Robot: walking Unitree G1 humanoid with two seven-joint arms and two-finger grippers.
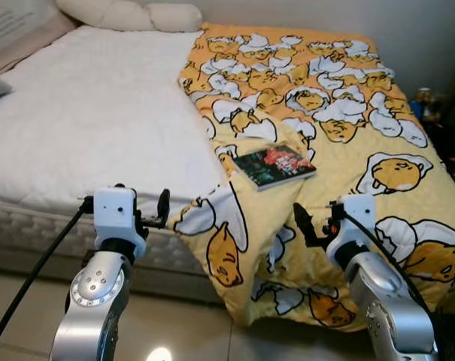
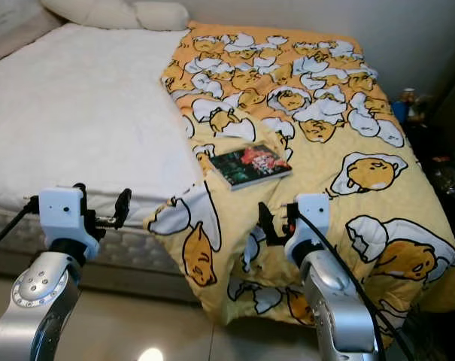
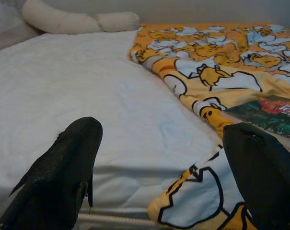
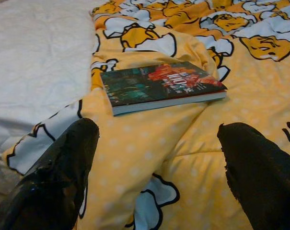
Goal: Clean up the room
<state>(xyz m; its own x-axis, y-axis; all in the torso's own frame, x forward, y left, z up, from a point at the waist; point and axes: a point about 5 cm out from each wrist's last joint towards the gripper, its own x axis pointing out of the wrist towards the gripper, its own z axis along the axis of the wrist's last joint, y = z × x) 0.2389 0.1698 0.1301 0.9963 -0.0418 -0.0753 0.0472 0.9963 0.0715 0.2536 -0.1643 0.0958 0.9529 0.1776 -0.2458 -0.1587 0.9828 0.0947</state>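
Nearest you, the right gripper point(image 4: 154, 167) hangs with fingers spread wide at the foot edge of the bed point(image 1: 99, 128), and the book point(image 1: 274, 166) lies just beyond it on the yellow blanket point(image 1: 340, 150), straight ahead between the fingers. Its long axis runs crosswise to your reach. The left gripper point(image 3: 168, 172), also spread open, faces bare white mattress, with the book off to its side. I'd judge the right arm nearer.

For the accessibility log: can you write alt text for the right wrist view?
A dark-covered book lies flat on a yellow blanket printed with cartoon eggs, the bare white mattress beside it. The right gripper is open, with its two black fingers apart in the foreground, short of the book.
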